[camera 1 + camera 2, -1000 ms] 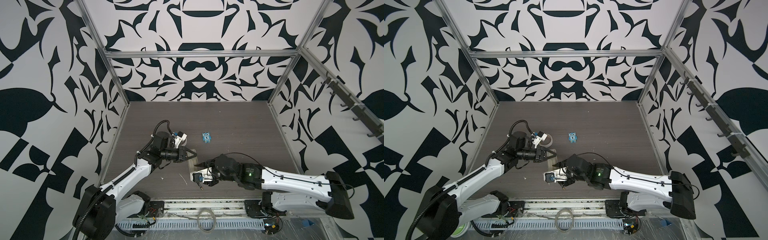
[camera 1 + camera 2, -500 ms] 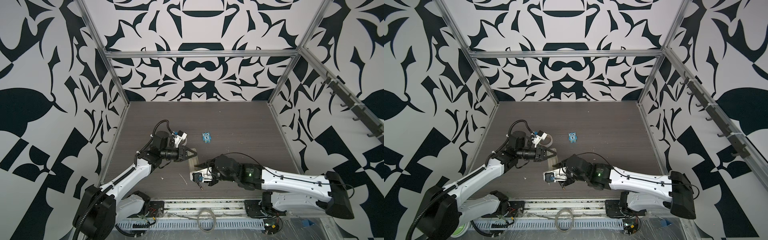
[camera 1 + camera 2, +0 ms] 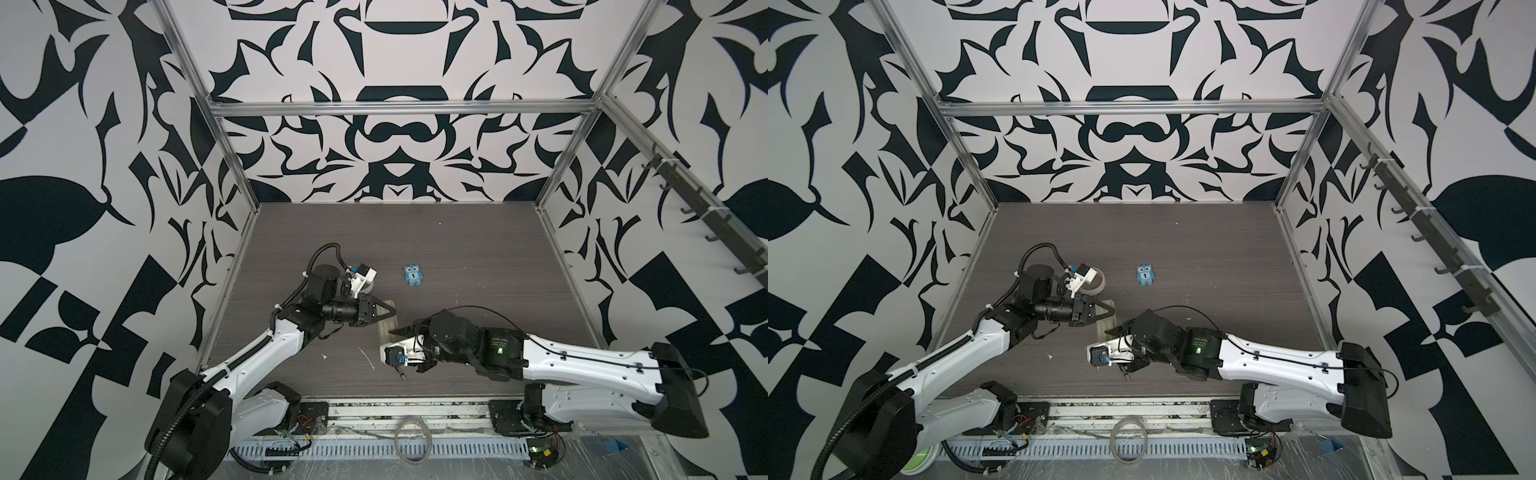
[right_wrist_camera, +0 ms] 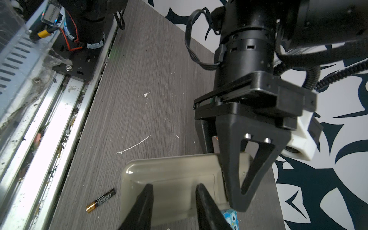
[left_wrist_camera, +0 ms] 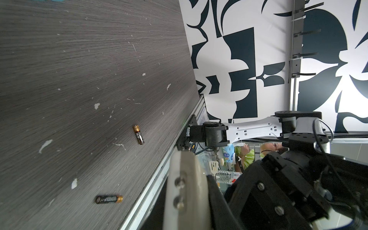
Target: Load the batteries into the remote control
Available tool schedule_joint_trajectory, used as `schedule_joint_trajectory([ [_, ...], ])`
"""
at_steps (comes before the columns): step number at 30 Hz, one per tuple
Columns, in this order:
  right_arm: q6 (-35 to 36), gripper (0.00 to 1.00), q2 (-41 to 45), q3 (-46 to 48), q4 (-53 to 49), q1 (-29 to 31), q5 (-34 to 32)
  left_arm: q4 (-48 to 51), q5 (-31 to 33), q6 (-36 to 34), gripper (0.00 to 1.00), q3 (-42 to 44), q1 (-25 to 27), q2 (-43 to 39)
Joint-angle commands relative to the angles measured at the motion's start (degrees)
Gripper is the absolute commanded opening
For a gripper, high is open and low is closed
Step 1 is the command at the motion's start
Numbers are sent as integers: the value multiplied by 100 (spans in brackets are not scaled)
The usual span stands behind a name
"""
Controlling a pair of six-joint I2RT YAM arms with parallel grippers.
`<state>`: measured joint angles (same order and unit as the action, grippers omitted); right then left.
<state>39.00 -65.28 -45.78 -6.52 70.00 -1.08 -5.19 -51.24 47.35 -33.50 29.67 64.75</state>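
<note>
Right hand (image 4: 174, 186) narrower than a second ago, jaws part-open over remote control (image 4: 171, 171) back, gripping nothing | left hand (image 3: 388, 318) clamps its end | batteries (image 5: 138, 137) unloaded on desk (image 5: 79, 59)

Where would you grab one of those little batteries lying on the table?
Take the battery by the middle of its black barrel, coming straight down from above with the fingers either side of its width. It lies flat on the table, slim and round, so its long sides are free.
</note>
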Motion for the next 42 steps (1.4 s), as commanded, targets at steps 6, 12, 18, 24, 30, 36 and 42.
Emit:
schedule_joint_trajectory([
  [6, -146, 44, 156, 69, -74, 4, 271, -249, -332, 142, 0, 23, 94, -134],
  [12, -214, 46, 229, 104, -102, -3, 334, -315, -379, 189, 0, 47, 100, -163],
  [18, -288, 47, 389, 144, -145, -2, 473, -376, -386, 213, 0, 62, 109, -184],
  [24, -352, 47, 454, 188, -180, 4, 504, -377, -388, 221, 0, 71, 118, -188],
  [30, -350, 47, 423, 157, -209, 0, 576, -377, -378, 221, 0, 71, 131, -184],
  [36, -350, 47, 350, 139, -227, 0, 617, -385, -378, 220, 0, 72, 127, -183],
  [42, -313, 47, 325, 163, -132, -3, 404, -408, -386, 228, 0, 80, 135, -208],
])
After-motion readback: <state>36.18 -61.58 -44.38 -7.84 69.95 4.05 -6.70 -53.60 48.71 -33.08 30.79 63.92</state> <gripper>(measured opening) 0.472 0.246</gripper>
